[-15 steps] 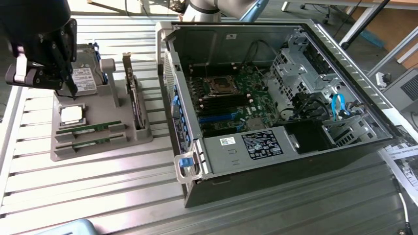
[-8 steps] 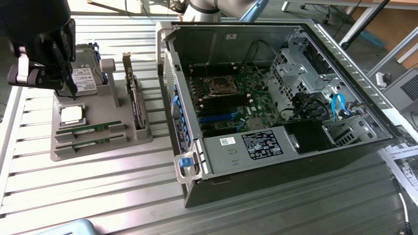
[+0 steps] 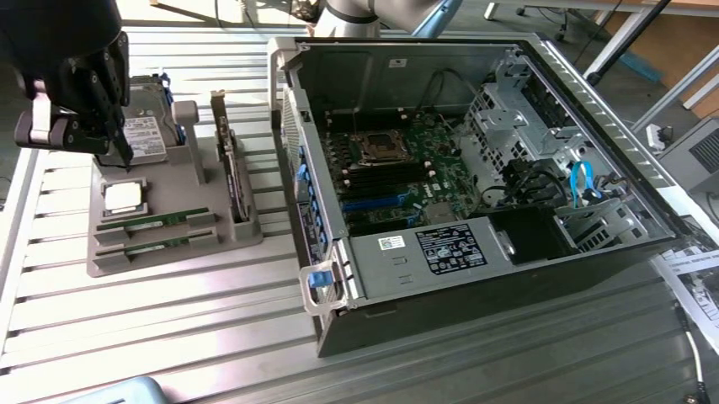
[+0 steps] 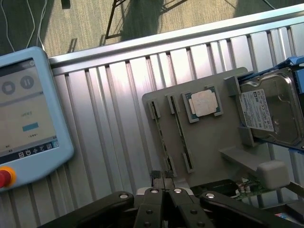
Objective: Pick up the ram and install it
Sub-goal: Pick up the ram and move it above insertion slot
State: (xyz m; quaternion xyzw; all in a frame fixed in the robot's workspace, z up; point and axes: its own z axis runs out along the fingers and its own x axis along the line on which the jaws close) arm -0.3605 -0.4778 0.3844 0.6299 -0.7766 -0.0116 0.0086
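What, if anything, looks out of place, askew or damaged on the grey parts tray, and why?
Nothing stands out. On the tray, both ram sticks lie straight in their slots, the chip sits square in its recess, and the hard drive and card stand in their holders.

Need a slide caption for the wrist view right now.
Shut fingers hover by the grey holder, where two ram sticks sit slotted next to the CPU and hard drive.
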